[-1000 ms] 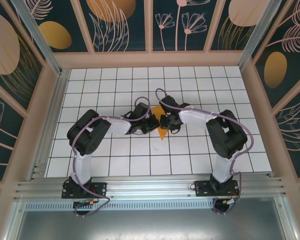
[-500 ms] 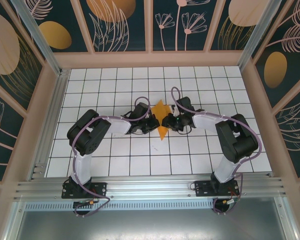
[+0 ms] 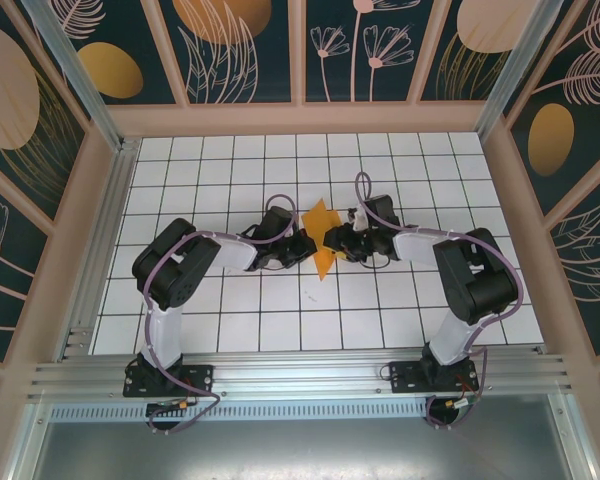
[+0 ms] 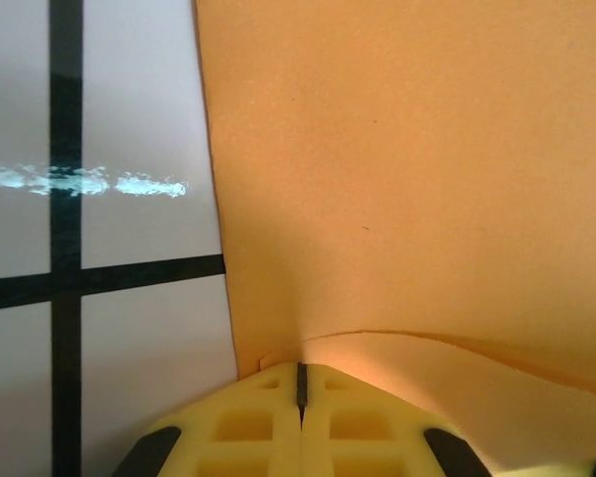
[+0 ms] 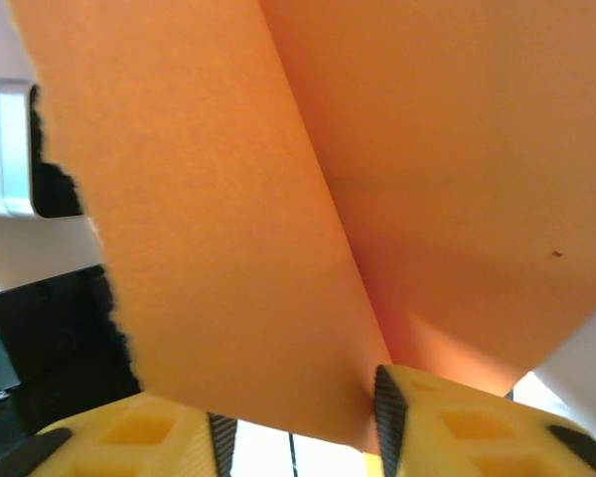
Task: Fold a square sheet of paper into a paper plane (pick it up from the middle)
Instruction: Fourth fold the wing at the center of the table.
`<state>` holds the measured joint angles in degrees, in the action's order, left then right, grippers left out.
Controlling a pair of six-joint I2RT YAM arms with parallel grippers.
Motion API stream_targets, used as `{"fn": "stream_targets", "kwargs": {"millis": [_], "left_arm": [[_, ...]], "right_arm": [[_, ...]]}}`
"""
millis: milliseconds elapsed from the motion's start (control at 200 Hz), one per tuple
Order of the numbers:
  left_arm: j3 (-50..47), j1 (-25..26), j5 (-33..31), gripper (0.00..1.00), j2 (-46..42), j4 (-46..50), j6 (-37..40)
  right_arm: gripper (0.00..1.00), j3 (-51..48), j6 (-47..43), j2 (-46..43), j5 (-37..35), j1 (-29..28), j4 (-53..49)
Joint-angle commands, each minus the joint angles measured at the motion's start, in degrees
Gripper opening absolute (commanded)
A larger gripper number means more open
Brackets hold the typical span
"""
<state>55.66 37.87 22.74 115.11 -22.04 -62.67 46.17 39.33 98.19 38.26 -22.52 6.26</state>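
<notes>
Orange matte creased paper sheet [image 3: 322,221], nipped by the clenched left pincer [image 4: 300,376]; right pincer [image 5: 296,422] released

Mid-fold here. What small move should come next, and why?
Probably draw the right end effector back off the square sheet of paper: its jaws stand apart with the paper hanging unclamped across the gap, while the left end effector is shut on the sheet's edge and can hold it.
</notes>
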Motion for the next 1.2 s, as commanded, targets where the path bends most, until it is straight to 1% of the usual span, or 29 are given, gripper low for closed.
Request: {"fn": "stream_targets", "kwargs": {"millis": [0,55,135,230,320,415,480,601,686,736,771,851,936,1151,1196], "left_arm": [[-2.7,-1.3,-1.2,0.0,1.4,3.5,0.4],[-2.9,-1.3,-1.0,0.0,1.6,3.0,0.3],[-2.9,-1.4,-0.9,0.0,1.7,2.7,0.1],[-3.3,-1.5,-0.7,0.0,1.7,2.4,0.0],[-3.5,-1.5,-0.6,0.0,1.8,2.2,-0.1],[-4.1,-1.7,-0.3,0.0,1.7,1.2,-0.5],[-4.5,-1.7,-0.2,0.0,1.5,0.2,-0.8],[-4.8,-1.9,0.1,0.0,1.4,-0.8,-1.3],[-4.9,-2.0,0.0,0.0,1.3,-1.0,-1.3],[-5.1,-2.0,0.1,0.0,1.1,-1.5,-1.5],[-5.3,-2.0,0.1,0.0,1.0,-1.7,-1.5],[-5.5,-2.1,0.3,0.0,0.7,-2.4,-1.6],[-5.9,-2.2,0.4,0.0,0.5,-3.1,-1.6],[-7.1,-2.2,0.9,0.0,-0.6,-6.0,-1.7],[-7.3,-2.3,1.1,0.0,-1.2,-7.1,-1.7]], "right_arm": [[0.49,-0.8,1.7,0.3,4.3,0.5,5.3],[0.51,-1.1,2.3,0.7,5.3,0.4,6.6],[0.59,-1.8,3.5,0.6,6.5,0.5,8.9],[0.65,-2.5,5.1,0.3,7.8,0.5,11.8],[0.66,-2.3,5.6,0.8,7.9,0.5,11.8],[0.63,-2.5,6.9,1.5,8.2,0.4,12.8],[0.59,-3.2,8.8,1.3,8.3,0.3,15.0],[0.57,-4.5,12.9,1.6,8.2,0.4,19.6],[0.51,-5.3,15.3,2.2,7.6,0.2,22.0],[0.43,-5.3,15.6,2.5,6.6,0.0,21.7],[0.4,-5.2,14.9,2.6,5.8,-0.2,20.7],[0.35,-3.9,11.4,2.7,2.5,-0.9,16.0],[0.33,-3.3,8.8,2.6,-0.4,-1.5,13.2],[0.33,-3.2,8.9,2.6,-1.1,-1.5,14.1],[0.3,-2.7,8.9,3.0,-1.1,-1.5,13.3]]}}
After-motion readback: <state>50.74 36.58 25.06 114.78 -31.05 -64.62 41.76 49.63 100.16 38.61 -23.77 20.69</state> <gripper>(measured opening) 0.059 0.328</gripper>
